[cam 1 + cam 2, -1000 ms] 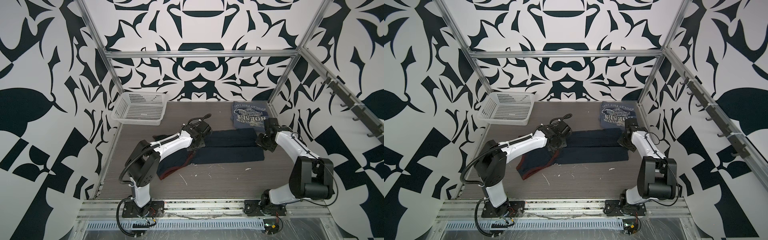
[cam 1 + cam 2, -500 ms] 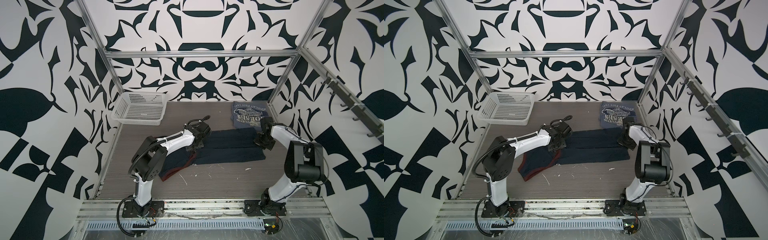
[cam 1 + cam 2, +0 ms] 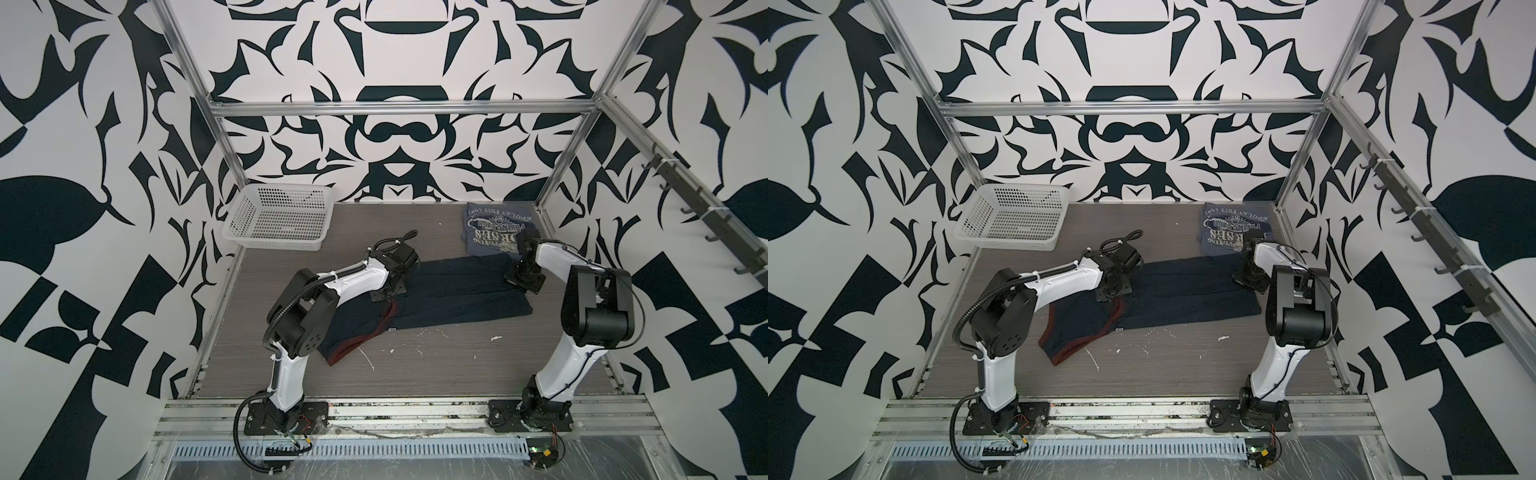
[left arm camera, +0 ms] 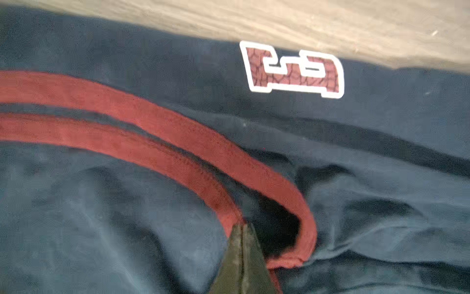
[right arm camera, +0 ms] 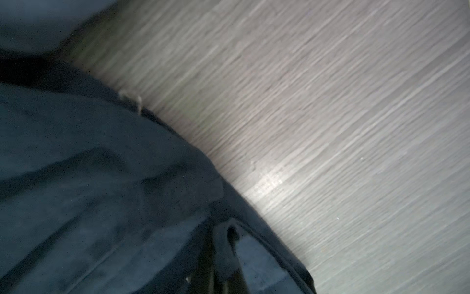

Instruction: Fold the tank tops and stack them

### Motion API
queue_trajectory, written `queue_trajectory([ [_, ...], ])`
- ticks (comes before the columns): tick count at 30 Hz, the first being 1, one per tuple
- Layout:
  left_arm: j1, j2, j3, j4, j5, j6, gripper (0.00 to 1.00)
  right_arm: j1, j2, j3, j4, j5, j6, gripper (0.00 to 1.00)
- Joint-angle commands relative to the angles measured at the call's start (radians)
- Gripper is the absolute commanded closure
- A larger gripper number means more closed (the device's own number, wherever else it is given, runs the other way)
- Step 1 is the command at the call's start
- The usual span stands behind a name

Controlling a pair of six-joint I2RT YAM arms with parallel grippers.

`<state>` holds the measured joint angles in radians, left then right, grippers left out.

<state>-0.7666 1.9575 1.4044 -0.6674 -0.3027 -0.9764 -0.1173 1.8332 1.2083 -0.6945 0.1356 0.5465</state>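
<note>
At upper right of the bench (image 3: 436, 374), done with the grey-blue top (image 3: 490, 232), folded; mid-frame, seemingly halfway through the navy top (image 3: 457, 295), pinching its hem (image 5: 162, 122) with closed right jaws, closed left jaws at its red trim (image 4: 162, 122); stacking not yet done.

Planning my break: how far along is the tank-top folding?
Done: the grey top lies folded at the back right. In hand: the navy top lies in the middle, partly folded; left gripper shut at its red trim, right gripper pinching its other end. Left: finish folding it, stack the two.
</note>
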Motion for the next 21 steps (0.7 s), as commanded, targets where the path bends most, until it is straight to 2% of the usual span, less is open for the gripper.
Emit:
queue_trajectory([
  [1,0.004,-0.062,-0.023,0.009,-0.046,-0.023,1.0,-0.004,-0.04,0.038,-0.011,0.033,0.009,1.0],
  [6,0.006,-0.091,-0.044,0.032,-0.026,-0.019,0.98,-0.005,-0.043,0.048,-0.022,0.032,0.009,1.0],
  [7,0.002,-0.091,-0.038,0.009,-0.022,-0.019,0.9,-0.005,-0.043,0.047,-0.022,0.029,0.009,1.0],
  [8,-0.007,-0.097,-0.04,-0.007,-0.018,-0.022,0.87,-0.004,-0.044,0.045,-0.022,0.027,0.009,1.0],
  [14,-0.042,-0.127,-0.098,-0.005,0.031,-0.055,0.72,-0.005,-0.049,0.027,-0.012,0.028,0.009,1.0],
  [21,-0.071,-0.083,-0.075,0.018,0.062,-0.058,0.69,-0.005,-0.05,0.02,-0.011,0.027,0.006,1.0],
])
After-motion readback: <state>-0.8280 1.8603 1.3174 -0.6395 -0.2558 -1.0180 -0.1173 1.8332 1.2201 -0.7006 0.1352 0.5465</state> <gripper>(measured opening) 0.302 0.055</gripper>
